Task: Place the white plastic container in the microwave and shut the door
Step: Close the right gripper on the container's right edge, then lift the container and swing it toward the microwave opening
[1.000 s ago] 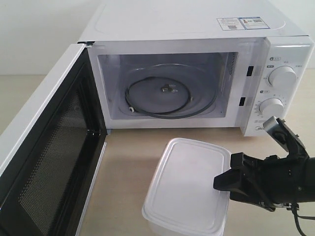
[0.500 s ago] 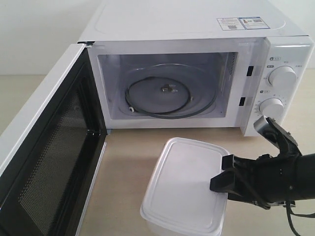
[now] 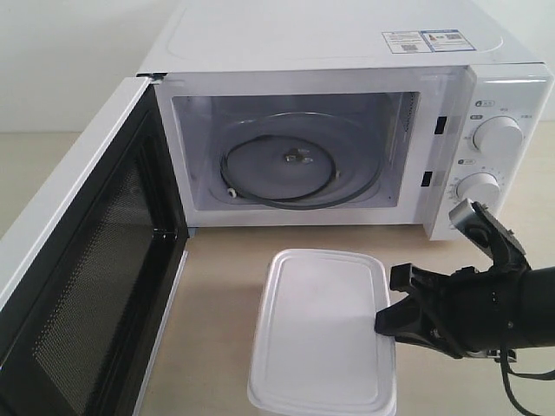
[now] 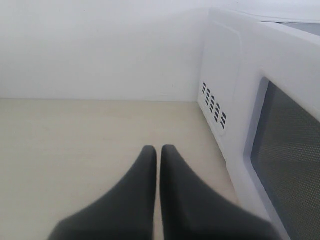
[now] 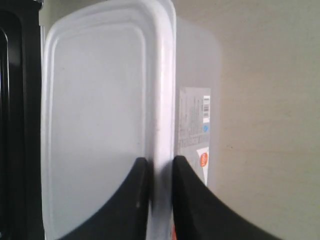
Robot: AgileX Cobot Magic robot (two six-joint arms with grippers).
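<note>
The white plastic container [image 3: 321, 329] sits on the tabletop in front of the microwave [image 3: 347, 121], whose door [image 3: 82, 277] hangs wide open to the left, mesh inner face showing. Its glass turntable [image 3: 282, 169] is bare. My right gripper [image 3: 388, 305] reaches in from the right and is shut on the container's [image 5: 95, 125] right rim, one finger on the lid, the other against the labelled side wall; the right gripper [image 5: 160, 165] pinches the rim [image 5: 164, 100]. My left gripper [image 4: 158, 150] is shut on nothing, hovering over the table beside the door's outer face [image 4: 285, 150].
Two round dials [image 3: 496, 134] are on the microwave's right panel, close above my right arm. The open door blocks the left side of the tabletop [image 3: 225, 286]. A white wall stands behind the microwave.
My right gripper went from open to shut on the container's right rim. The container has turned and shifted slightly left, now lying squarer to the microwave.
</note>
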